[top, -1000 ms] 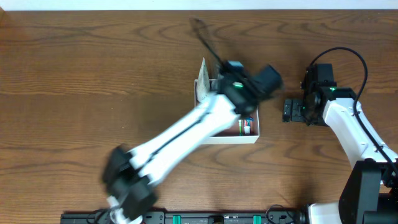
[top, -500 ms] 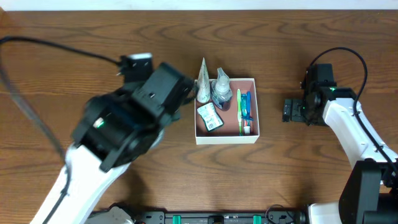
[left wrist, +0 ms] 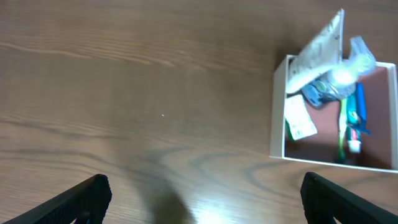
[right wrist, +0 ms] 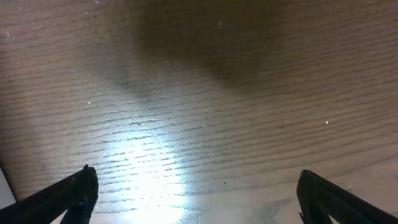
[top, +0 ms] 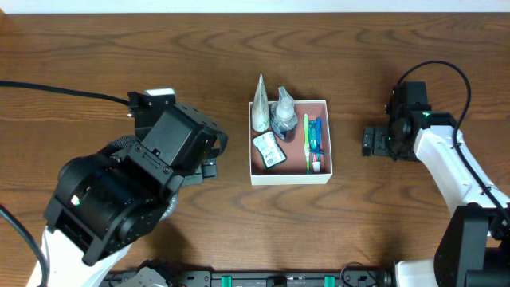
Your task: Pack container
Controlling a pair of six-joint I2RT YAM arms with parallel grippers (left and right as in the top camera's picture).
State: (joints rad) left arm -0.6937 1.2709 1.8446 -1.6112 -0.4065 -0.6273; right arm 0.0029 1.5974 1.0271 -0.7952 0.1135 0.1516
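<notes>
Left arm (top: 119, 199) has pulled back from container (top: 291, 178), both jaws spread; packet label (top: 268, 150) unreadable.

You find open tabletop (top: 349, 171) between the container (top: 290, 177) and the right gripper (top: 369, 142), and across the far left. The left arm (top: 119, 199) fills the near left; a tall pouch (top: 260, 108) and bottle (top: 282, 115) rise at the container's far edge.

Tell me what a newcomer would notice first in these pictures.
The white-walled container at table centre, holding toothbrushes, a small bottle and a packet. Then the bulky left arm looming at the left, the left gripper open over bare wood; the right gripper stands open right of the container.
</notes>
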